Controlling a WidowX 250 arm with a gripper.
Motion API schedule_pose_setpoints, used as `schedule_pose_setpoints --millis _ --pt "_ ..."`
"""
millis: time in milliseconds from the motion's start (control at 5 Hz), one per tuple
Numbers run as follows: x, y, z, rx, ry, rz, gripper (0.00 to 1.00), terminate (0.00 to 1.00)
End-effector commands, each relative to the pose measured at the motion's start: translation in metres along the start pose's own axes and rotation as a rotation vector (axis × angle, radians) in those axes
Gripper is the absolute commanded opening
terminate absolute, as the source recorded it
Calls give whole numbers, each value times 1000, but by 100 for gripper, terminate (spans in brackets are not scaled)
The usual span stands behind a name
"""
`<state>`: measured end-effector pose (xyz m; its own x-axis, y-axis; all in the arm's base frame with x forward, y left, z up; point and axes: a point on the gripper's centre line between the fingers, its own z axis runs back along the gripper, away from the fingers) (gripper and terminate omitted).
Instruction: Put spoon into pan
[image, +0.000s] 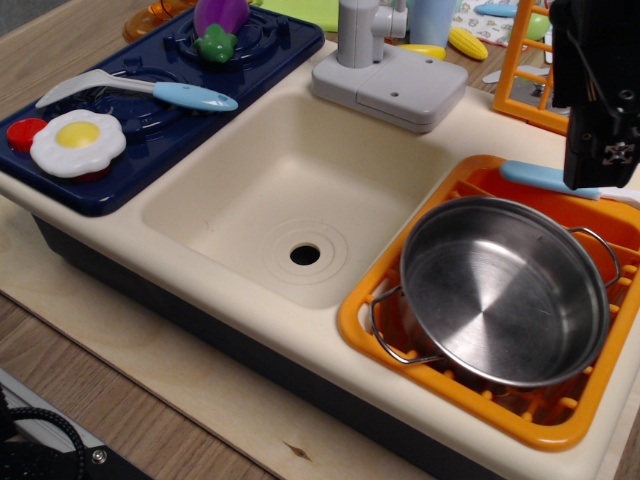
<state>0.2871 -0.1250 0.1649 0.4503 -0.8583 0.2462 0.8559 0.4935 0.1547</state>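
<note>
The spoon (535, 176) lies across the back rim of the orange dish rack (470, 405). Its light-blue handle points left and its white end (622, 196) sticks out to the right. My black gripper (598, 182) comes down from the top right onto the spoon's middle and hides it. I cannot see how its jaws stand. The shiny steel pan (510, 290) with two wire loop handles sits empty in the rack, just in front of and below the spoon.
A cream sink basin (290, 200) with a drain lies left of the rack. A grey faucet (385, 70) stands behind it. The blue stove (150, 130) holds another blue-handled spoon (150, 92), a fried egg (77, 142) and an eggplant (220, 25). An orange shelf frame (520, 70) stands behind the rack.
</note>
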Motion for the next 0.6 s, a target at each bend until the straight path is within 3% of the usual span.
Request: schedule_pose_setpoints --millis 0,400 --pt "0 0 0 0 0 0 100 0" --pt "-8 25 -15 -60 -58 -64 100 0"
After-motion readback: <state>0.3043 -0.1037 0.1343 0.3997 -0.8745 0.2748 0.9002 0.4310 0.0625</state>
